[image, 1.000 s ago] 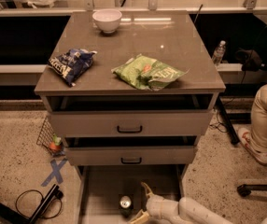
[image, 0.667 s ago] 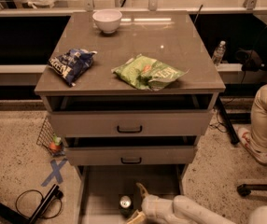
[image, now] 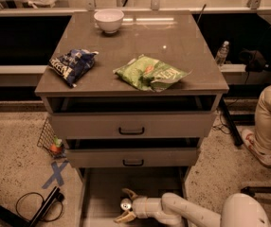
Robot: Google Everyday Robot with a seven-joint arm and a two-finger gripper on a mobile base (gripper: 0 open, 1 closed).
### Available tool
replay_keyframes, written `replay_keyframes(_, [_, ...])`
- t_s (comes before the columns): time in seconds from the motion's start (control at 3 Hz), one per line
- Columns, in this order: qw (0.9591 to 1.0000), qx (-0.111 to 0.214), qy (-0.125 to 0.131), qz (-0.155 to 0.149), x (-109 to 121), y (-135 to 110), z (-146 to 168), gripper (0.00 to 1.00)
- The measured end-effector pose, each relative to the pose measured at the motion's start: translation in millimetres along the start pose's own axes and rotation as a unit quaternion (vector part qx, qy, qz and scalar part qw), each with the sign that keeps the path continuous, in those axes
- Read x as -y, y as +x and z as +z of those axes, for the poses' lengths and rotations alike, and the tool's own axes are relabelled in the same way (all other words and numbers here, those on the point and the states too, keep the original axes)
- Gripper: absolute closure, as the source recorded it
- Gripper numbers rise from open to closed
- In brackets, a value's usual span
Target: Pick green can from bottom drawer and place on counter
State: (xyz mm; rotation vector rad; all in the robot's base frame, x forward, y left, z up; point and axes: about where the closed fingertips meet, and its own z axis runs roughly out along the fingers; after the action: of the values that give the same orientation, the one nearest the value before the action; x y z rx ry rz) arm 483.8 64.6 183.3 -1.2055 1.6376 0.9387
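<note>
The green can (image: 125,204) stands upright on the floor of the open bottom drawer (image: 102,193), its silver top showing. My gripper (image: 127,205) reaches in from the right at the end of the white arm (image: 183,211). Its two tan fingers are spread open, one behind the can (image: 129,193) and one in front (image: 123,216), with the can between them. The counter (image: 173,41) is the grey-brown top of the cabinet above.
On the counter lie a white bowl (image: 109,20) at the back, a blue chip bag (image: 72,65) at the left and a green chip bag (image: 150,73) in the middle. Two grey drawers with black handles (image: 131,131) stand slightly open above the bottom drawer. A person's leg (image: 268,122) is at right.
My gripper has moved left along the bottom drawer until its open fingers straddle the can. The can has not moved.
</note>
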Motion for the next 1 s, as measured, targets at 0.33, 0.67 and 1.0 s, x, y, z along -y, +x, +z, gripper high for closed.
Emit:
replay_keyframes(0.33, [1.0,0.001,0.0,0.001,-2.1,-1.1,-1.5,0.47])
replay_keyframes(0.67, [1.0,0.002,-0.001,0.001,-3.5,-1.5,0.2,0.72])
replay_keyframes(1.0, [1.0,0.002,-0.003,0.001,-4.9,-2.0,1.8,0.95])
